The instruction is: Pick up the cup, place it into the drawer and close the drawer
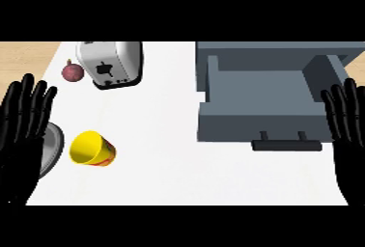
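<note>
Nearest the lower edge, both forearms come in and end in raised, flat hands. The left hand [25, 125] stands at the left edge with its fingers straight and released, holding nothing; the right hand [347, 130] stands the same way at the right edge, also released and resting. Under the left hand's palm, the rim of a grey plate [51, 149] shows on the white bench [178, 159].

Just beside that plate, to its right, is the cup [92, 148]: yellow, standing upright so that its open mouth faces up, with a reddish band round its body. It is near the left hand but apart from it, and well apart from the right hand. It looks like a small, light, stiff cup with a smooth wall that could slide or tip over when nudged, since it stands upright. A sound hold would be across the body, thumb on one side and fingers on the other, just below the rim.

Farther on, the grey drawer [260, 103] stands pulled open at the right, its dark handle [287, 144] facing the robot and its tray bare. At the far left sit a toaster [110, 62] and a reddish onion [73, 71] beside it.
</note>
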`<state>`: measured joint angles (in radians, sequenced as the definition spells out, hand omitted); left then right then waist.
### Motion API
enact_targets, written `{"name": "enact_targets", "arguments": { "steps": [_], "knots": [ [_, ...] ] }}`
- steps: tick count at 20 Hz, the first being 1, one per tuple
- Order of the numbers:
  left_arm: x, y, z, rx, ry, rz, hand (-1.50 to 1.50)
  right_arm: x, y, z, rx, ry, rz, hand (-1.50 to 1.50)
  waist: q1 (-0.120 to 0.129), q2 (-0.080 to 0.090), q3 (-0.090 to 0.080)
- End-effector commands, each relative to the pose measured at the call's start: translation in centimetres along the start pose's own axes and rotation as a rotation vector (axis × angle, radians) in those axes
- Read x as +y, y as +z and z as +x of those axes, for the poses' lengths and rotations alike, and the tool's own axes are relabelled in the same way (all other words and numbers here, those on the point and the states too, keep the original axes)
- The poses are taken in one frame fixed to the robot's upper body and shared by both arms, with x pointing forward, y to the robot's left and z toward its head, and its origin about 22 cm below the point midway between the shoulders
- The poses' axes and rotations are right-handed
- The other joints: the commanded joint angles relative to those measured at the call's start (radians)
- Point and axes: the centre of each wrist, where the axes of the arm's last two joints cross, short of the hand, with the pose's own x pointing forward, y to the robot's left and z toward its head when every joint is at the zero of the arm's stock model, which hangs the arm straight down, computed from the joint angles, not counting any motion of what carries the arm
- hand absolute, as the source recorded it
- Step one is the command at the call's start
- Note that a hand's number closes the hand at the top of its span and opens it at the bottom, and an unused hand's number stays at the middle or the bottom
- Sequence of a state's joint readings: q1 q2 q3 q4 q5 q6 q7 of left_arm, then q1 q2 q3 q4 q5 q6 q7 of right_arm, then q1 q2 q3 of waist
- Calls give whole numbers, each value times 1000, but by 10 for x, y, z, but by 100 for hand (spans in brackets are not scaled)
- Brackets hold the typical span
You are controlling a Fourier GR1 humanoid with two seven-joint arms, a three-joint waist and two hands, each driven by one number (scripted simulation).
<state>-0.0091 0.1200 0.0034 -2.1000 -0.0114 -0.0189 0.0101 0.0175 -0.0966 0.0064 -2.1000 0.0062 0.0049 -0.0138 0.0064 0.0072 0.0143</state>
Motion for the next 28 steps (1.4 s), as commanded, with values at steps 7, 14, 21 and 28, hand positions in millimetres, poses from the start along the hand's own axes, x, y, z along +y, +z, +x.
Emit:
{"name": "enact_targets", "arguments": {
  "steps": [7,14,21,28],
  "knots": [
    [-5,-1,-19,95,-94,617,-150,14,-2,-9,76,-134,87,-150,-6,-2,-15],
    [-48,-13,-27,112,-67,671,-150,13,-2,-7,83,-139,82,-150,-9,-8,-14],
    [-60,-18,-43,109,-62,695,-150,7,-5,-11,80,-155,90,-150,-8,-8,-14],
    [-62,-25,-37,149,-69,707,-150,9,-25,-9,79,-141,92,-150,-6,-8,-14]
  ]
}}
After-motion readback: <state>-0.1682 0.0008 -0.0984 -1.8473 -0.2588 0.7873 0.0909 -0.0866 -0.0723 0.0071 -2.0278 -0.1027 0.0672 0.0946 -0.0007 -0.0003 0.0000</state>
